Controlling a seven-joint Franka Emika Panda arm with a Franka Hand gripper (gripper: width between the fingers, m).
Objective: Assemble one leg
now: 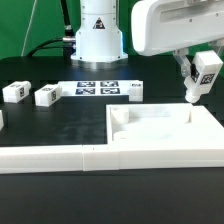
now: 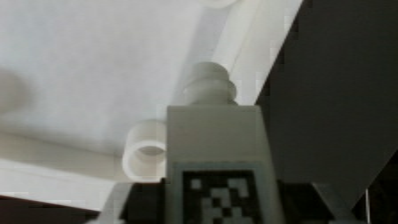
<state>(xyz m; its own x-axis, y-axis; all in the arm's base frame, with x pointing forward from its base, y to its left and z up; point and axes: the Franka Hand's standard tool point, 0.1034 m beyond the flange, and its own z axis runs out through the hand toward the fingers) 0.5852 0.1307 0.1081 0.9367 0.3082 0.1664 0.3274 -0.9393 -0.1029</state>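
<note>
I'm holding the claw (image 1: 201, 80) pinched shut on the leg (image 1: 209, 68), which is hanging tilted over the far right corner of the panel (image 1: 150, 130) with its screw tip (image 2: 210, 80) pointing down. I'm worrying that the tip is lining up beside what looks like the corner hole (image 2: 150, 150) rather than over it. Pressing down there is risking a jam, a crooked start, or the leg twisting in my grip and dropping onto the counter (image 1: 60, 125).
</note>
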